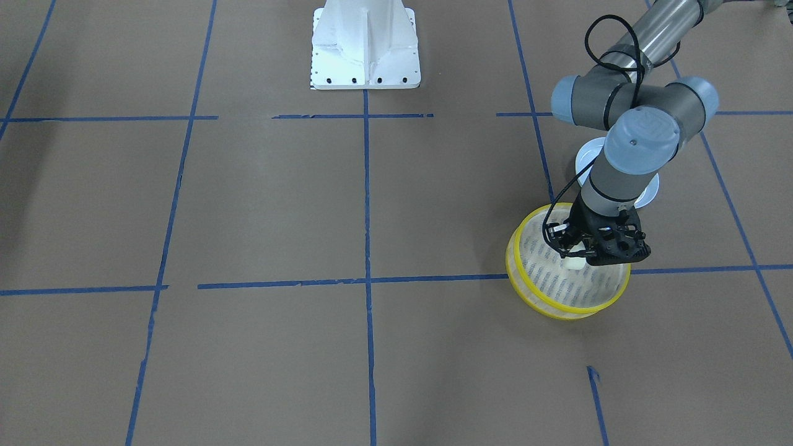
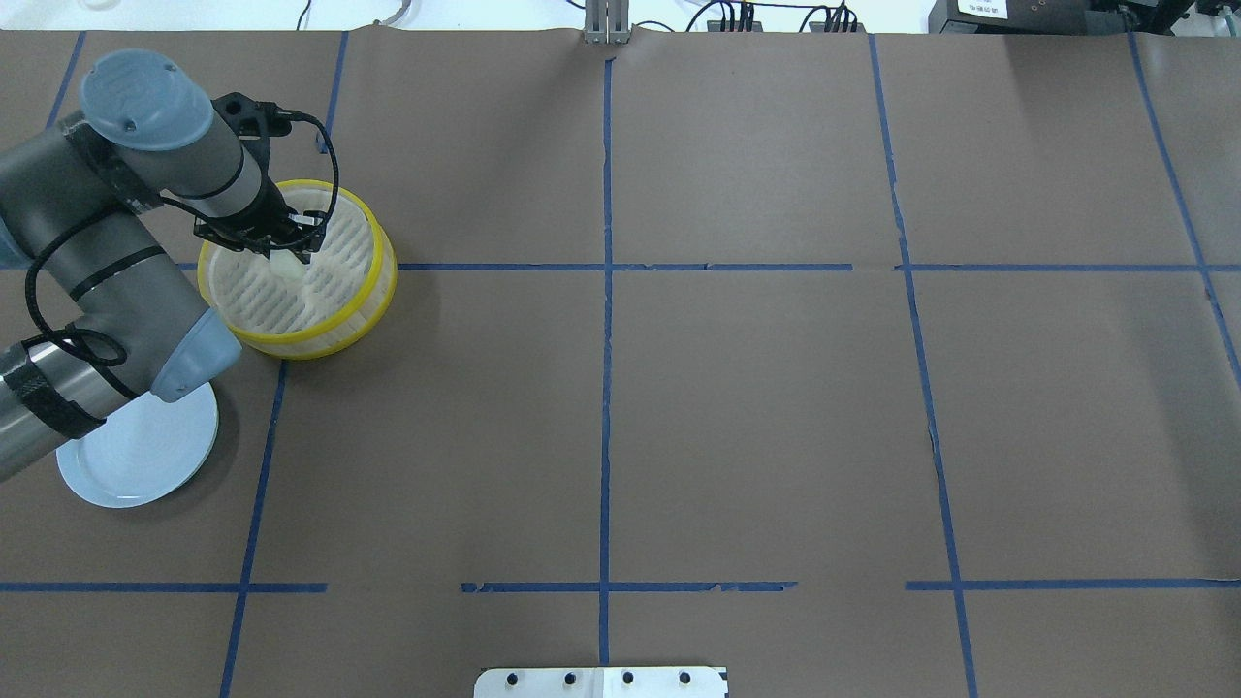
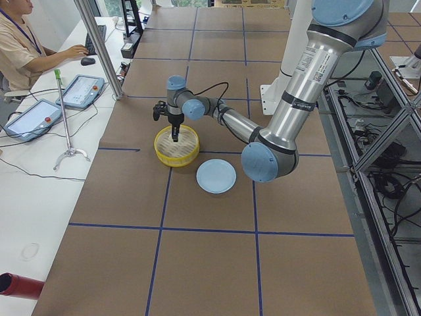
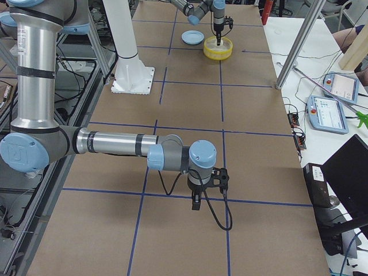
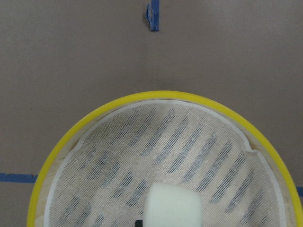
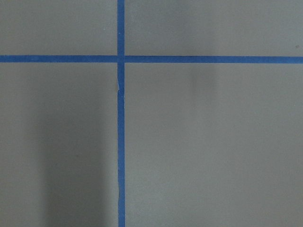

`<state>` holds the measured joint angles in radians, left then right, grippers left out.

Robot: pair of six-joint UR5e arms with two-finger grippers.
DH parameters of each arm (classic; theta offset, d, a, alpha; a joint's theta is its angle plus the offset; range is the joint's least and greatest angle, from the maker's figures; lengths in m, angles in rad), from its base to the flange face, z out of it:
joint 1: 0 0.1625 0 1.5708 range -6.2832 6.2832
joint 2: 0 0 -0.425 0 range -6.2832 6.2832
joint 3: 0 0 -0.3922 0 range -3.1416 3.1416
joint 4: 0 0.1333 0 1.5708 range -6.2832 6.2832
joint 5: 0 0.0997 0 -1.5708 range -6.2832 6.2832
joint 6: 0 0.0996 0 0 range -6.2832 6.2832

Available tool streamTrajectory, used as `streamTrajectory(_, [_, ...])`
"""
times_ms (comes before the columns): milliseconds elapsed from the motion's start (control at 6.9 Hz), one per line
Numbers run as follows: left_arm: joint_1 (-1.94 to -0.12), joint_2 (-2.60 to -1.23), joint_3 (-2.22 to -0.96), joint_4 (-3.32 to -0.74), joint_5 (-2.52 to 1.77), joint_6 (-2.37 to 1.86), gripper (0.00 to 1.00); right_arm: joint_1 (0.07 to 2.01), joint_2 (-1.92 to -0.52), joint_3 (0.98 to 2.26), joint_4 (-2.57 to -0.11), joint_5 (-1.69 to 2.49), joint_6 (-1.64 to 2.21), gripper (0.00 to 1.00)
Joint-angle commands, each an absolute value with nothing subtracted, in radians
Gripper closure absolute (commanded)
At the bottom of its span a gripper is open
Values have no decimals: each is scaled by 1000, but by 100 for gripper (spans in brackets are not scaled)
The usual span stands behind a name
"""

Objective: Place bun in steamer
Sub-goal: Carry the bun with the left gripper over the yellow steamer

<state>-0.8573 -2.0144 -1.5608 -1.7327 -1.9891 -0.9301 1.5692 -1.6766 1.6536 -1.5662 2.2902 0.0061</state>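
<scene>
The steamer (image 1: 560,308) is a yellow-rimmed basket with a slotted pale floor; it also shows in the overhead view (image 2: 325,337). My left gripper (image 1: 577,253) reaches down inside it, jaws opening around the small cream-white bun (image 1: 575,262). In the overhead view the bun (image 2: 282,266) sits just under the gripper (image 2: 280,254), left of the basket's middle. The left wrist view shows the bun (image 5: 173,206) low over the slotted floor inside the rim (image 5: 156,94). My right gripper (image 4: 196,202) hangs over bare table far away; I cannot tell whether it is open or shut.
A pale blue plate (image 2: 136,456) lies beside the steamer toward the robot, partly under my left arm (image 2: 116,291). The white robot base (image 1: 365,46) stands at the middle of the table's back edge. Blue tape lines (image 6: 120,142) cross the brown table.
</scene>
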Motion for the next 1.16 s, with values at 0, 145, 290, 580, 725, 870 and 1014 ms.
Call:
streamTrajectory(0, [-838,-2010,-1552,-1740,-1990,-956,58,1569,-1677,1654,-1566,2290,6,0])
streamTrajectory(145, [-838,-2010,-1552,-1740,-1990,-959,58,1569,-1677,1654,-1566,2290,6,0])
streamTrajectory(290, [-836,-2010,-1551,-1741,-1991,-959,57,1569,-1677,1654,-1566,2290,6,0])
streamTrajectory(580, [-831,-2011,-1534,-1743,-1991,-957,53,1569,-1677,1654,-1566,2290,6,0])
streamTrajectory(725, [-828,-2011,-1532,-1741,-1991,-957,50,1569,-1677,1654,-1566,2290,6,0])
streamTrajectory(870, [-828,-2010,-1537,-1743,-1991,-956,42,1569,-1677,1654,-1566,2290,6,0])
streamTrajectory(1014, [-828,-2010,-1539,-1741,-1991,-957,23,1569,-1677,1654,-1566,2290,6,0])
